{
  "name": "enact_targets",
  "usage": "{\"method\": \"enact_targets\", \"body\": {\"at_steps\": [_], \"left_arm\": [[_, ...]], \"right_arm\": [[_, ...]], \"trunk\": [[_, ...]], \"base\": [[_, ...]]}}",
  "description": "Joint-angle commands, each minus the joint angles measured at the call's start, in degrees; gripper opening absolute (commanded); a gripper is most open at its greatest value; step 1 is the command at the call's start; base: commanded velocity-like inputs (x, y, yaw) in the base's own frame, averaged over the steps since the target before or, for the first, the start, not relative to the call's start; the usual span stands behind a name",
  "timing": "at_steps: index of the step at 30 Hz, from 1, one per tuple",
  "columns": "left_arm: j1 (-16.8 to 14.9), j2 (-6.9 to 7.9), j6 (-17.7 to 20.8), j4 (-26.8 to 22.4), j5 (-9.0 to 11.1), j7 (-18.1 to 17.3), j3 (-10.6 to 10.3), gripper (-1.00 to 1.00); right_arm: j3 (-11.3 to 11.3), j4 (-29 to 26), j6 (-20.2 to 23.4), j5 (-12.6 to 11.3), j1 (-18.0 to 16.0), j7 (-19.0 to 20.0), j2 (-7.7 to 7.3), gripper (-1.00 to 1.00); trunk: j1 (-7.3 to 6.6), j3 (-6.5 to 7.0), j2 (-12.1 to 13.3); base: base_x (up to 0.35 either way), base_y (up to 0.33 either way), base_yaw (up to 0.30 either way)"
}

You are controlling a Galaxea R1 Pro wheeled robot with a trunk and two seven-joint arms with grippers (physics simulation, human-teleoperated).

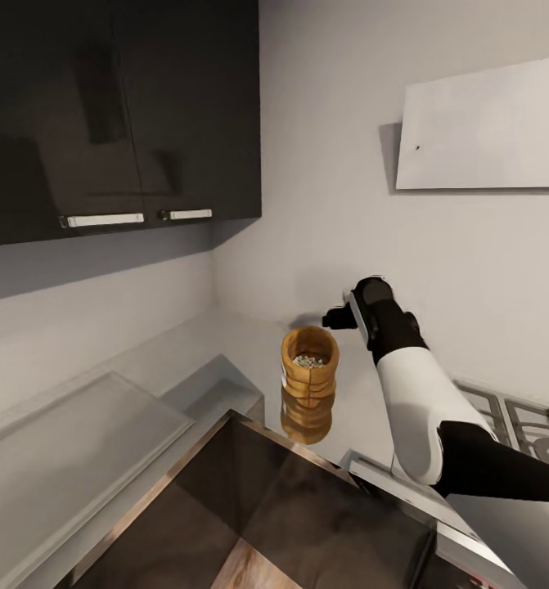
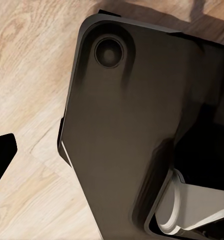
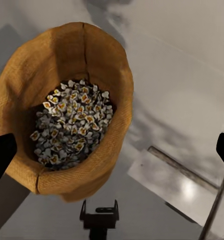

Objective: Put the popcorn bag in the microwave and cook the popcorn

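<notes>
So the popcorn bag [image 1: 310, 366] is standing upright on the glossy grey surface [image 1: 184, 352], tucked back toward the corner where the two pale walls meet, mouth pointing straight up, and you can see the popcorn [image 1: 310, 360] sitting inside. From where I'm standing the right tool [image 1: 333, 317] is parked at about 1 o'clock from the bag, just above and a little behind the rim, not touching it. Looking along that tool's own camera, the sack [image 3: 66, 107] sits between the two dark fingertips [image 3: 1, 157], which are spread wide with nothing in them.

That's the bit that matters, I reckon: the bag's long axis is vertical and the tool is coming in from above and beside it, so it probably has to pinch the soft rolled rim rather than drop down around the wrinkled sides.

The left arm is nowhere near; its camera looks down at the wood floor [image 2: 26, 75] and the robot's dark base [image 2: 122, 130]. One dark fingertip [image 2: 1, 155] shows; can't tell its opening.
</notes>
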Motion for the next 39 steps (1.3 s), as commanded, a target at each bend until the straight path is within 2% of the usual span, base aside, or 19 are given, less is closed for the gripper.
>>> {"method": "enact_targets", "body": {"at_steps": [1, 5, 12, 16, 18, 20, 23, 28, 36, 39], "left_arm": [[0.0, -0.02, 0.0, -0.1, 0.1, 0.0, 0.4, 1.00], [0.0, -0.02, 0.0, -0.1, 0.1, 0.0, 0.4, 1.00], [0.0, -0.02, -0.1, -0.1, 0.1, 0.0, 0.4, 1.00], [0.0, -0.02, -0.1, -0.1, 0.1, 0.1, 0.4, 1.00], [0.0, -0.02, -0.1, -0.1, 0.0, 0.1, 0.3, 1.00], [0.0, -0.02, -0.1, -0.1, 0.0, 0.1, 0.3, 1.00], [0.0, -0.02, -0.1, -0.1, 0.0, 0.1, 0.2, 1.00], [0.0, 0.01, -0.1, -0.1, 0.2, 0.1, 0.1, 1.00], [0.0, 0.01, -0.1, -0.1, 0.2, 0.1, 0.2, 1.00], [0.0, 0.05, -0.1, -0.1, 0.3, 0.1, 0.3, 1.00]], "right_arm": [[-0.3, 1.0, 0.2, 0.7, 0.0, 0.6, 0.07, 1.00], [-0.3, 4.1, 0.2, 0.9, 0.1, 0.5, 0.07, 1.00], [-0.6, 3.8, 0.2, 0.9, 0.1, 0.5, 0.07, 1.00], [-0.8, 4.6, -3.5, 0.8, 0.1, -0.1, 0.07, 1.00], [-0.8, 5.2, -5.7, 0.7, 0.4, -2.0, 0.07, 1.00], [-0.8, 6.1, -6.8, 0.6, 0.6, -4.0, 0.07, 1.00], [-0.8, 6.4, -7.2, 0.6, 0.6, -4.9, 0.07, 1.00], [-0.8, 6.6, -7.4, -2.3, 0.7, -5.5, 0.07, 1.00], [-0.8, 6.8, -7.5, -2.8, 0.7, -6.1, 0.07, 1.00], [-0.8, 9.9, -9.4, -2.8, 0.7, -6.7, 0.07, 1.00]], "trunk": [[0.01, -0.08, -0.1], [0.01, -0.08, -0.1], [0.01, -0.08, -0.1], [0.01, -0.08, -0.1], [0.01, -0.08, -0.1], [0.01, -0.08, -0.1], [0.01, -0.08, -0.1], [0.01, -0.08, -0.1], [0.01, -0.08, -0.1], [0.01, -0.08, -0.1]], "base": [[0.000, 0.000, 0.000], [0.000, 0.000, 0.000], [0.000, 0.000, 0.000], [0.000, 0.000, 0.000], [0.000, 0.000, 0.000], [0.000, 0.000, 0.000], [0.000, 0.000, 0.000], [0.111, 0.000, 0.000], [0.194, 0.000, 0.000], [0.033, 0.000, 0.000]]}}
